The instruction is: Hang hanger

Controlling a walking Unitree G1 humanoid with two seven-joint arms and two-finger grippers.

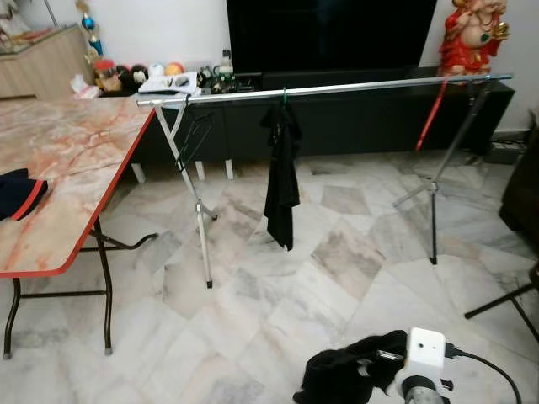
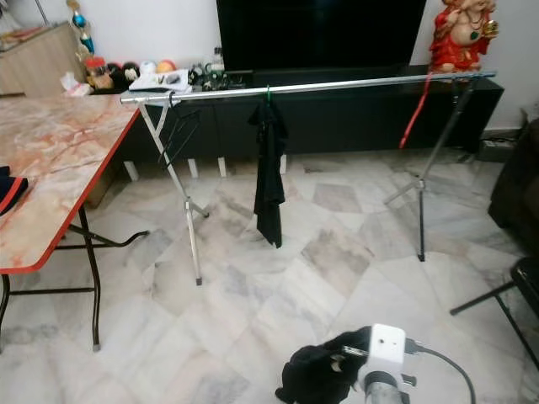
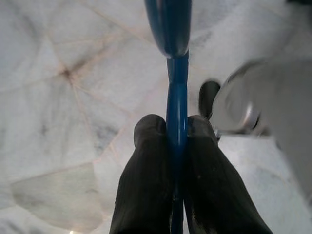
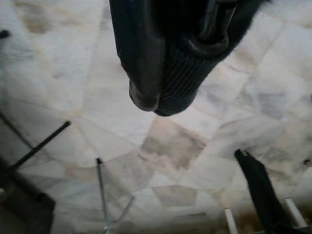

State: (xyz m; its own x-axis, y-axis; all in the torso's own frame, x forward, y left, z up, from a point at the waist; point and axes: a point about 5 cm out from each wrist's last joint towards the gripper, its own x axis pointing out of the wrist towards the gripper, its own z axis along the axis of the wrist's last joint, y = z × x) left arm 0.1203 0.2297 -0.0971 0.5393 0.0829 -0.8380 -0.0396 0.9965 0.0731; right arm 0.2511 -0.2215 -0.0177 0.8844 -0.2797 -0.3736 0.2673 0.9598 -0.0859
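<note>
A long silver clothes rail (image 1: 337,87) stands across the room ahead on folding legs. On it hang a black garment (image 1: 282,168) on a green hanger and an empty dark hanger (image 1: 195,139) near the left end. In the left wrist view my left gripper (image 3: 176,127) is shut on a thin blue hanger (image 3: 177,83) above the marble floor. My right gripper (image 4: 156,100) is low at the front right. It is shut on a bunched black garment (image 1: 345,374), which covers most of its fingers.
A marble-topped folding table (image 1: 67,168) with a red edge stands at the left, a dark cloth (image 1: 17,194) on it. A black TV console (image 1: 354,118) runs behind the rail. A red statue (image 1: 472,34) and black stand legs (image 1: 505,303) are at the right.
</note>
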